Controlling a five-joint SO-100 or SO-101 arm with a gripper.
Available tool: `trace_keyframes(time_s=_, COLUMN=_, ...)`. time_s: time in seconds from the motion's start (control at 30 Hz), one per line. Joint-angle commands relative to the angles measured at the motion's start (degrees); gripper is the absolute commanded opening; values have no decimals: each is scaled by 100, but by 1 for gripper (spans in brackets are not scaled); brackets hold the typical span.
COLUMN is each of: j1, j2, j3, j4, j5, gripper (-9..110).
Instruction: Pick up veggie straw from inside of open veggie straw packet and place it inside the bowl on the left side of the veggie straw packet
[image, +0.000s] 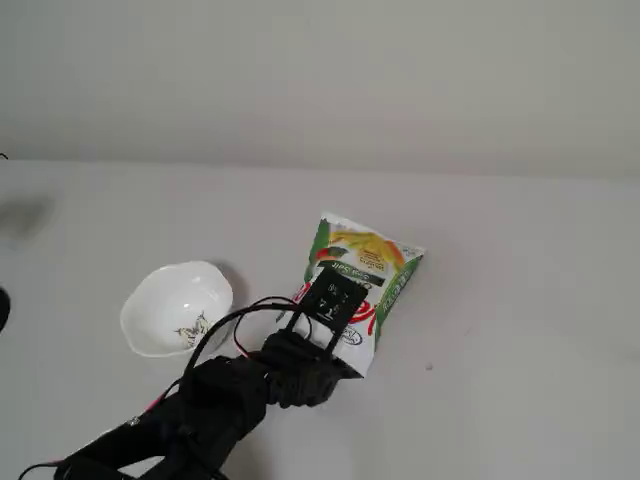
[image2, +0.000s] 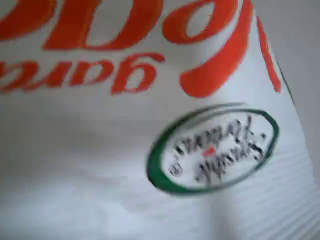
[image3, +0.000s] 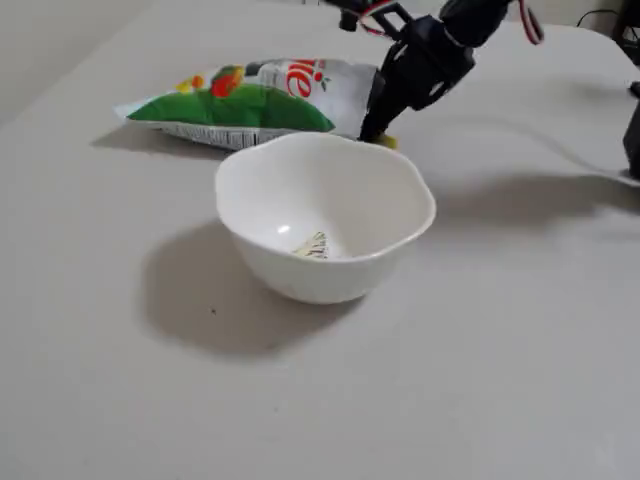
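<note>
The veggie straw packet (image: 362, 262) lies flat on the table, white with green edges and red lettering. It also shows in a fixed view (image3: 250, 100) behind the bowl and fills the blurred wrist view (image2: 150, 125). The white bowl (image: 160, 300) with its wavy rim (image3: 300, 270) stands left of the packet and holds only its dark sprig mark. My black gripper (image: 340, 368) is low at the packet's near end (image3: 372, 130). A small pale yellow bit, seemingly the veggie straw (image3: 387, 141), shows at its tip. I cannot make out how the jaws stand.
The pale table (image: 520, 330) spreads around the packet and bowl. My arm's black body and cables (image: 200, 400) reach in from the bottom left. A dark object (image3: 632, 130) stands at the right edge of a fixed view.
</note>
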Motion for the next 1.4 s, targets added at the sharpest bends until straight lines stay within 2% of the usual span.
trace_keyframes(time_s=0.0, j1=-35, j2=853, j3=-334, j4=729, j5=-53, gripper=0)
trace_keyframes(time_s=0.33, j1=-290, j2=2689, j3=-308, j4=3173, j5=-211, gripper=0)
trace_keyframes(time_s=0.47, j1=-940, j2=3735, j3=-360, j4=4166, j5=26, gripper=0)
trace_keyframes(time_s=0.63, j1=-2118, j2=4562, j3=-905, j4=4878, j5=800, gripper=0)
trace_keyframes(time_s=0.9, j1=-3234, j2=2619, j3=-2637, j4=4465, j5=1635, gripper=0)
trace_keyframes(time_s=1.13, j1=-3551, j2=255, j3=-3911, j4=3727, j5=1811, gripper=1)
trace_keyframes(time_s=1.33, j1=-3507, j2=-1011, j3=-4570, j4=3349, j5=1872, gripper=9)
trace_keyframes(time_s=1.37, j1=-3472, j2=-1099, j3=-4614, j4=3349, j5=1872, gripper=14)
